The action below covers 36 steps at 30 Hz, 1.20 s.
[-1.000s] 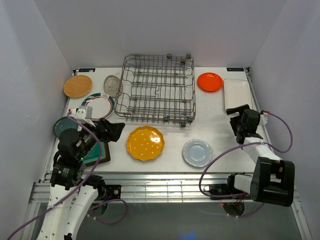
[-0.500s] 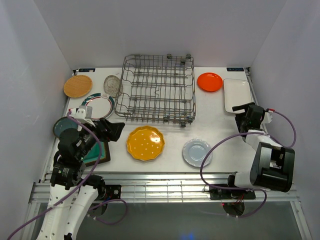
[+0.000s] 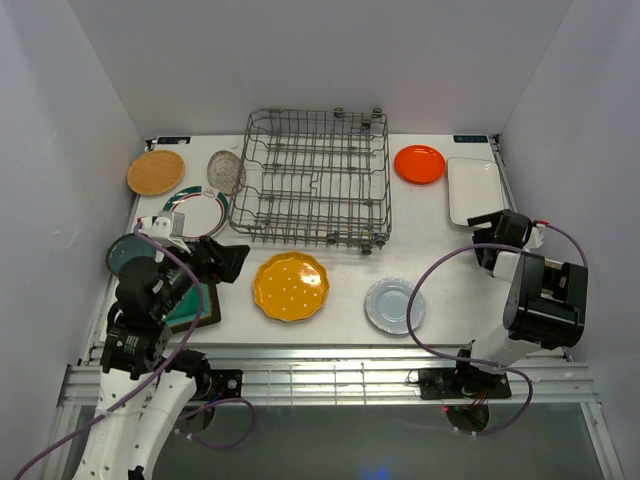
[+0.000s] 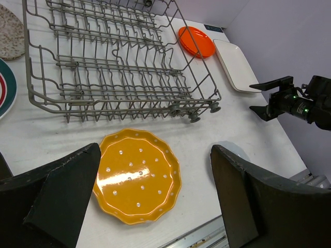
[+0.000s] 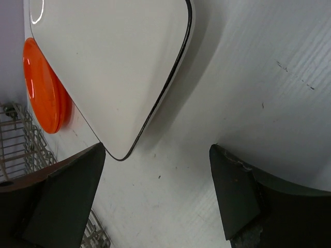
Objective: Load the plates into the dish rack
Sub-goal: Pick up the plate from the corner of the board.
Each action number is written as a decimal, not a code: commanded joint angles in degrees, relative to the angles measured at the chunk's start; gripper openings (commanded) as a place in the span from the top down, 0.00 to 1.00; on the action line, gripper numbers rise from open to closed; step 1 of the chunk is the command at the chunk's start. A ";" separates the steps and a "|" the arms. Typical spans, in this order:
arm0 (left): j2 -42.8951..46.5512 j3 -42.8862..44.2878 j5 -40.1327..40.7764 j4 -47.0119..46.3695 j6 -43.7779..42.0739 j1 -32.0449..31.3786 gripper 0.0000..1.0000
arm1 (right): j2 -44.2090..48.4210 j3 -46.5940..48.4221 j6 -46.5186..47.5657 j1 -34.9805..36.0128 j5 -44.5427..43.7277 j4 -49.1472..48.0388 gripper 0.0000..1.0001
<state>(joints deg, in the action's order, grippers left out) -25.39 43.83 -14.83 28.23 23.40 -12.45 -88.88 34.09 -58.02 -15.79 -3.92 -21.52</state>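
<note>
Right tool (image 5: 155,155) open at white plate (image 5: 103,62) corner; we should slip one finger under its rim before clenching.

You have the large grey wire dish rack (image 3: 315,180) standing at the middle of the worktop's (image 3: 345,265) far edge. Just left of it lies the speckled grey plate (image 3: 226,171), and the round wooden tan plate (image 3: 156,172) sits in the far left corner. Before those two lies the white green-rimmed plate (image 3: 200,210). Along the left edge lies the dark teal plate (image 3: 128,254), and the square teal brown-rimmed plate (image 3: 195,310) sits nearer the near left corner. Before the rack lies the yellow scalloped plate (image 3: 290,286), with the pale grey plate (image 3: 394,305) to its right. Right of the rack lies the orange-red plate (image 3: 420,164), and the white rectangular plate (image 3: 473,188) is just beside it along the right edge.
</note>
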 commanded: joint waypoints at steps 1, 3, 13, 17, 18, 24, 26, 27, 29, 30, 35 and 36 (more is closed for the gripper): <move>0.25 -0.15 -0.46 -0.28 0.07 0.14 0.02 | -2.43 2.21 0.89 -0.91 1.20 -5.54 0.13; 0.25 -0.15 -0.55 -0.37 -0.02 0.14 0.02 | -3.40 2.47 0.89 -1.43 1.90 -6.51 0.13; 0.78 -0.24 -1.25 -0.54 -0.11 0.32 0.02 | -11.39 7.22 0.45 -2.49 5.94 -9.68 0.19; 0.69 -0.42 -2.48 -0.89 -0.11 1.11 0.02 | -13.68 8.80 -0.25 -2.49 5.86 -9.77 0.20; 0.52 -0.33 -2.66 -0.89 -0.19 1.54 0.02 | -14.04 9.24 -0.51 -2.49 5.68 -9.77 0.20; 0.34 -0.33 -4.07 -1.16 -0.28 3.39 0.02 | -16.94 11.18 -1.04 -2.49 6.03 -9.95 0.21; 0.60 -0.42 -4.33 -1.25 -0.28 3.66 0.02 | -17.90 11.79 -1.39 -2.49 6.29 -9.95 0.21; 0.69 -0.42 -4.33 -1.25 -0.28 3.83 0.02 | -18.25 11.97 -1.83 -2.49 6.73 -10.12 0.23; 0.78 -0.42 -4.42 -1.25 -0.37 3.92 0.02 | -19.31 12.23 -2.18 -2.49 7.44 -10.82 0.26; 0.78 -0.42 -4.51 -1.25 -0.37 3.92 0.02 | -19.49 12.32 -2.36 -2.49 7.70 -10.91 0.31; 0.87 -0.42 -4.59 -1.33 -0.37 4.19 0.02 | -20.45 12.06 -3.15 -2.49 8.05 -11.35 0.48; 0.95 -0.42 -4.68 -1.33 -0.37 4.19 0.02 | -20.54 12.06 -3.41 -2.49 8.23 -11.79 0.56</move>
<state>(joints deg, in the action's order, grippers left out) -24.99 43.83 -18.63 27.81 23.38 -8.69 -107.66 45.78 -60.75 -18.31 3.49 -34.02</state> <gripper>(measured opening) 0.979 0.493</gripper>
